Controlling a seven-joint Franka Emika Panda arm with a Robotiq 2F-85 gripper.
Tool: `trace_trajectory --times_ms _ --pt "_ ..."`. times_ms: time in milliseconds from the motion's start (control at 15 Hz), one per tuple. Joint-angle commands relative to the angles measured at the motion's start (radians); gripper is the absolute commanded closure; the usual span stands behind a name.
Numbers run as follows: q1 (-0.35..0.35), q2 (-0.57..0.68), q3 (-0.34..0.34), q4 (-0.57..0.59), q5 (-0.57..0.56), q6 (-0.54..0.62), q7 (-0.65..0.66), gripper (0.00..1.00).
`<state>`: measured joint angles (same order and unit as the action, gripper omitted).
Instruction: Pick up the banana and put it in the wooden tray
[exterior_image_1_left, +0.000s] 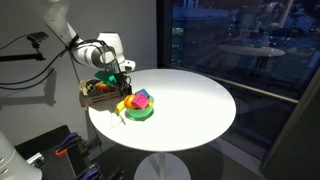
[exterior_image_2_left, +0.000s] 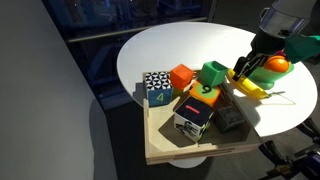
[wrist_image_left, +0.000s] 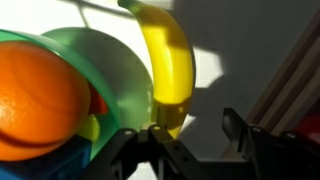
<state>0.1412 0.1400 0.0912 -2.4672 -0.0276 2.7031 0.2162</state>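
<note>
The fingers (wrist_image_left: 148, 150) stand parted, gripping nothing; the banana (wrist_image_left: 166, 65) lies on the desk (wrist_image_left: 235, 55) just beside the green bowl (wrist_image_left: 115, 70), its tip between them but off-centre; better to centre further along its body before closing; the arm (exterior_image_1_left: 64, 28) reaches down, wrist low, near the wooden tray (exterior_image_2_left: 160, 152).

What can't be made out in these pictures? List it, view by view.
- Exterior view: the gripper is too small to read its jaws.
- Wrist view: the near end of the banana is hidden behind a finger; contact is unclear.
- Wrist view: the green bowl is cut off by the left edge.
- Exterior view: part of the floor of the wooden tray is covered by blocks.
</note>
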Motion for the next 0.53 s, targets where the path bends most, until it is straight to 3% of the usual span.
trace_trajectory --times_ms 0,133,467 --pt "0.011 -0.032 -0.024 -0.004 -0.076 -0.054 0.063 0.08" --pt "0.013 -0.034 -0.034 -0.003 -0.126 -0.078 0.095 0.0" --pt "0.005 -0.032 -0.042 0.002 -0.191 -0.139 0.136 0.0"
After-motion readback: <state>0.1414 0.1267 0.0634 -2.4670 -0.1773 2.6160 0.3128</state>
